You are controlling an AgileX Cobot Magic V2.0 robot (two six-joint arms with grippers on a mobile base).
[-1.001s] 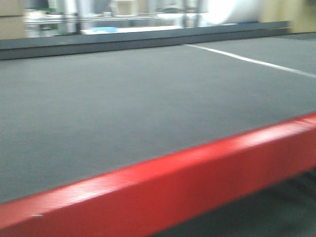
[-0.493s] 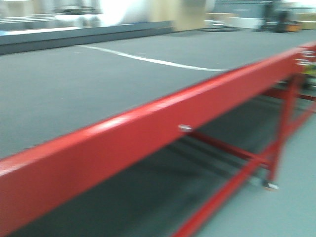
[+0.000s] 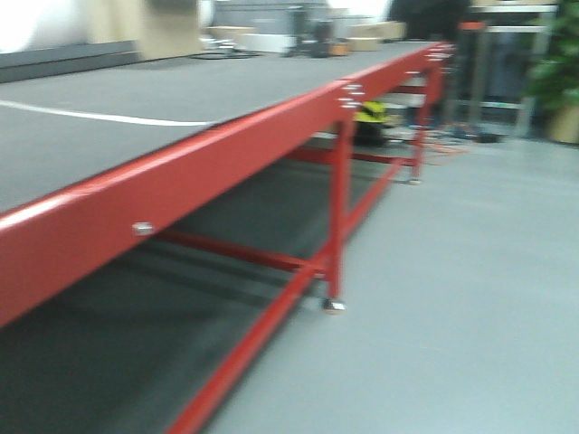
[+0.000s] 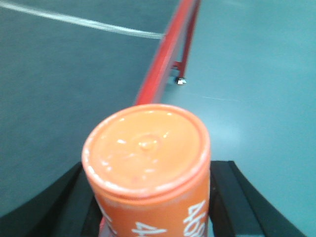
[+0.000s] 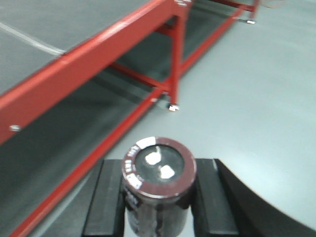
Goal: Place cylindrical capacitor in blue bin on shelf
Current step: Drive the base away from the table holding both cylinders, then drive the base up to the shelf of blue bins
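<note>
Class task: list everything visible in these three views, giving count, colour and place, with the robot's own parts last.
long steel-framed table: one, red frame, grey top, left side, receding.
painted line: one, white, across the tabletop.
floor: one, grey, right of the table.
leafy plant: one, green, far right background.
orange cylinder: one, white print, in the left gripper.
cylindrical capacitor: one, dark brown, silvery top, in the right gripper.
left gripper: one, black, shut on the orange cylinder.
right gripper: one, black, shut on the cylindrical capacitor.

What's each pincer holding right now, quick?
Left pincer: closed on the orange cylinder.
Right pincer: closed on the cylindrical capacitor.
</note>
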